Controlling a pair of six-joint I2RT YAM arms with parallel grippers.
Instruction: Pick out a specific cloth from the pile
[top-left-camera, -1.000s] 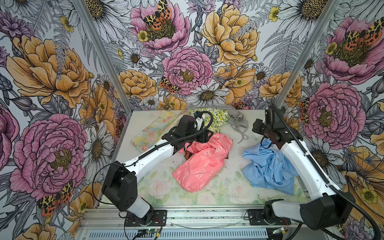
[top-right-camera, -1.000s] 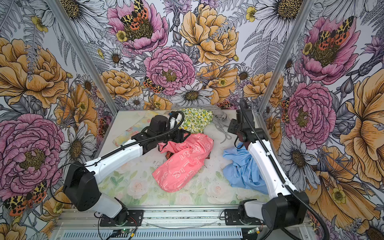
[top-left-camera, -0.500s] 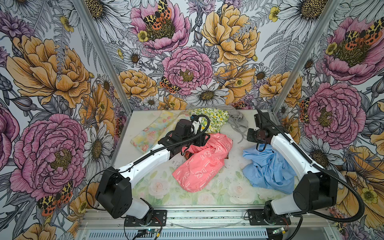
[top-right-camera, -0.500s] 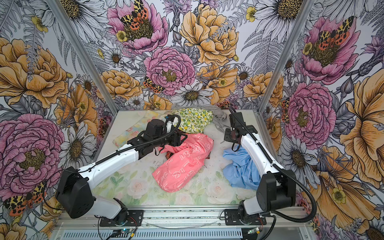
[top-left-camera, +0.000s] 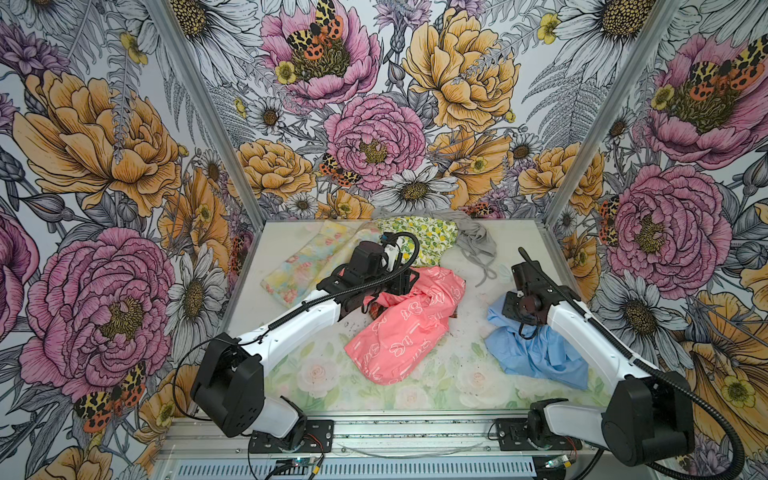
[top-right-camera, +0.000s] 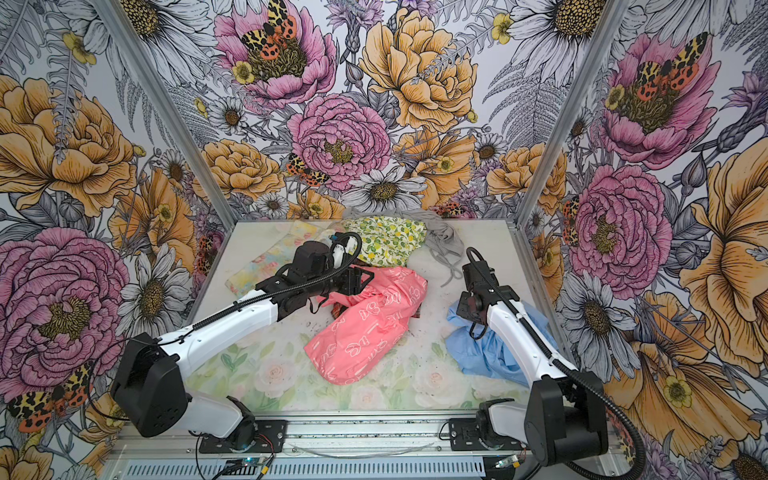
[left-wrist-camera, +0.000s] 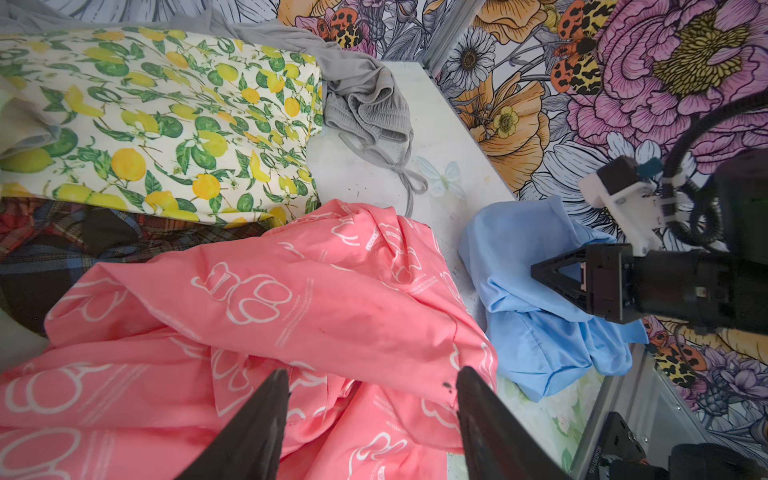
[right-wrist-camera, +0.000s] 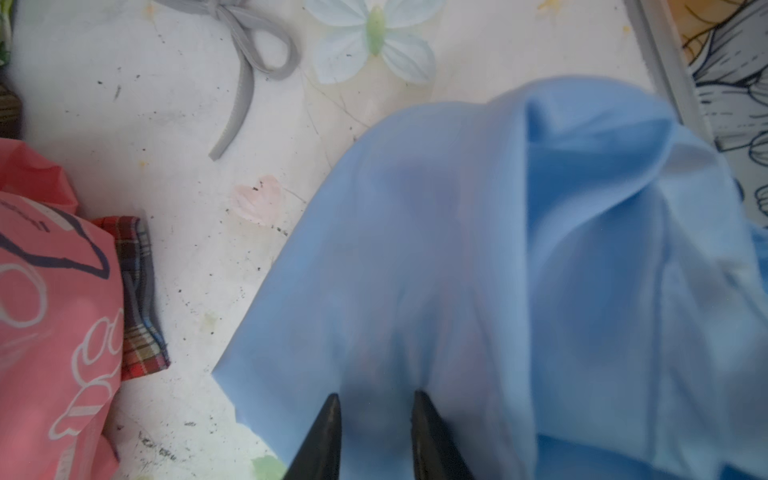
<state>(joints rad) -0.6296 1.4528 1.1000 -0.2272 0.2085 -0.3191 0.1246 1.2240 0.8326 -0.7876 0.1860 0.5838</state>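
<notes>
The right arm has swung down and in since a moment ago. Its hand (top-left-camera: 510, 306) now sits on the far inner corner of the cloth (top-left-camera: 540, 353), fingers drawn closer together than before. In the right wrist view the two black tapered fingers (right-wrist-camera: 328, 419) stand a narrow gap apart with a ridge of the thin sky-blue weave caught between them, and soft creases run up toward the pinch. The cloth lies crumpled on the right of the surface (top-left-camera: 316, 370), plain and matte. It is apart from the pile (top-left-camera: 432, 291), with a strip of pale bare board between them.

The left arm has drawn back slightly to the left. Its hand (left-wrist-camera: 372, 378) hovers with fingers spread wide, holding nothing, over the smooth coral-pink cloth (top-left-camera: 399, 336) with its white outline prints. A corner of red-brown plaid (left-wrist-camera: 62, 241) shows under that. Behind it lie the lemon-print fabric (top-left-camera: 419, 237) and a ribbed grey garment (top-left-camera: 478, 241) trailing knotted strings, with a flat pastel floral piece (top-left-camera: 307, 266) off to the left.
</notes>
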